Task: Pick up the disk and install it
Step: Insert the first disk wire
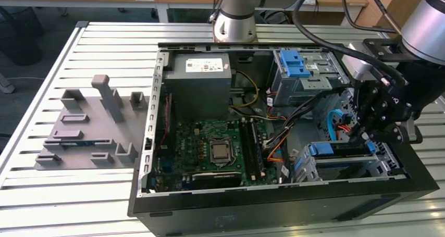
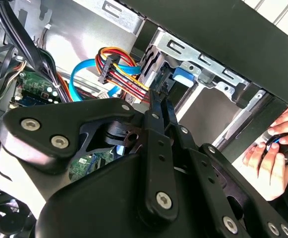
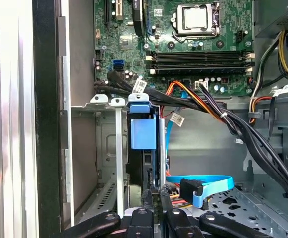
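Note:
The disk (image 3: 143, 130) stands on edge in the lower drive cage (image 3: 100, 104) of the open computer case, its blue plastic rail facing out. In the exterior view its blue top (image 1: 336, 149) shows in the cage at the case's front right corner. My gripper (image 1: 371, 134) hangs inside the case just beside that cage. In both wrist views its two fingers lie close together with only a small gap. The gripper's tip (image 3: 155, 192) meets the disk's dark end below the blue rail, and the gripper (image 2: 159, 95) reaches the cage beside a blue tab.
Blue and orange-red cables (image 2: 115, 63) hang beside the cage, and black cable bundles (image 3: 243, 134) cross above it. The motherboard (image 1: 212, 151) and power supply (image 1: 200, 79) fill the case. A person's hand (image 2: 277, 144) rests outside the case wall. A grey fixture (image 1: 90, 125) sits at the exterior view's left.

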